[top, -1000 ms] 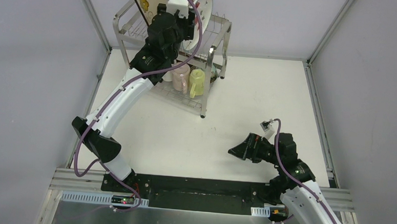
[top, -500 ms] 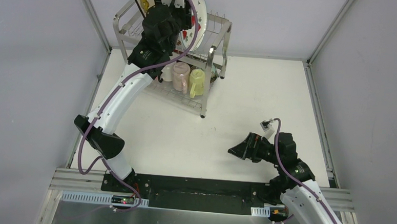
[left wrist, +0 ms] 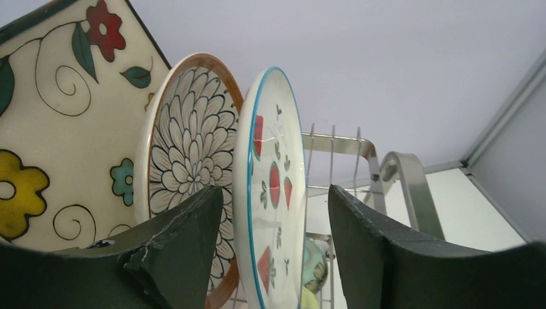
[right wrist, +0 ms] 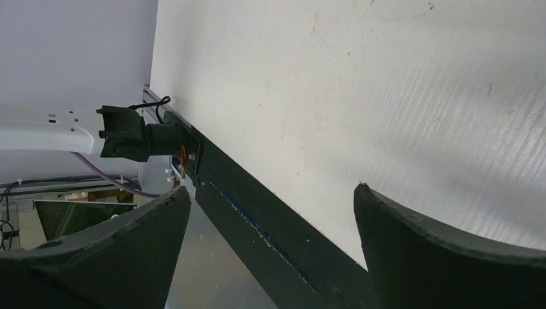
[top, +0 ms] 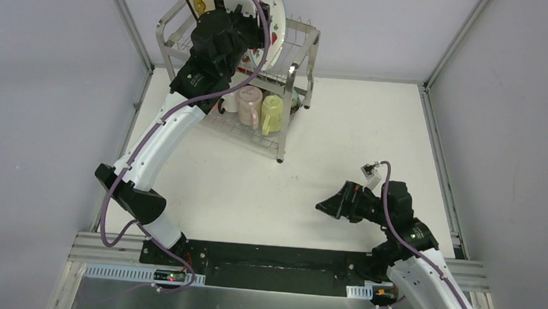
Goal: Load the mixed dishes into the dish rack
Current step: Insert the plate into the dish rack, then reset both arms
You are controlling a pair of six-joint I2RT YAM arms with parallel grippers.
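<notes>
A white table [top: 343, 130] fills the enclosure, with plain pale grey walls [top: 39, 114] along its left, far and right edges. Aluminium posts [top: 127, 19] rise at both far corners. A black strip [top: 273, 257] runs along the near edge.

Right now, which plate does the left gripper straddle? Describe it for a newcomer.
Far left, the dish rack holds three plates on edge in its top tier. The white plate is rightmost: blue rim, red marks, unlike the brown-rimmed plate and square floral plate.
</notes>
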